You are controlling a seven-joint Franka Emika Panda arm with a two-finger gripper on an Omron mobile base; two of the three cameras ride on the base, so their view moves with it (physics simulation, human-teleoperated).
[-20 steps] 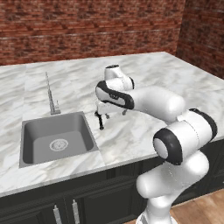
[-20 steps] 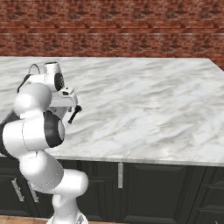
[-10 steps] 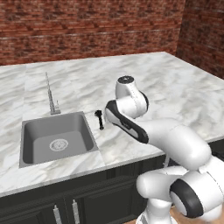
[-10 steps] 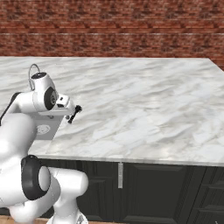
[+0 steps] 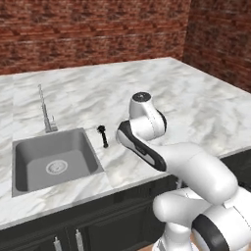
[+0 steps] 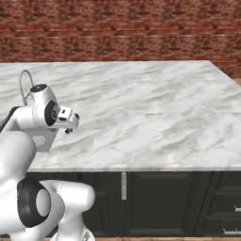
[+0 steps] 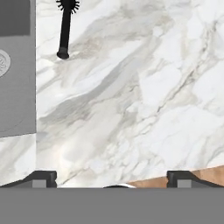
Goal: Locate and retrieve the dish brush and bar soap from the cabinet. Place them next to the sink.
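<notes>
The dish brush [image 5: 103, 136] lies flat on the marble surface [image 5: 196, 108] just right of the sink [image 5: 51, 162], long axis front-to-back, bristle head toward the brick wall [image 5: 98, 29]; the end effector [image 7: 112, 177] hovers apart from it, fingers spread wide, empty.

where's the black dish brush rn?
The small black dish brush lies flat on the white marble counter, just right of the grey metal sink in the left base view, untouched.
</notes>
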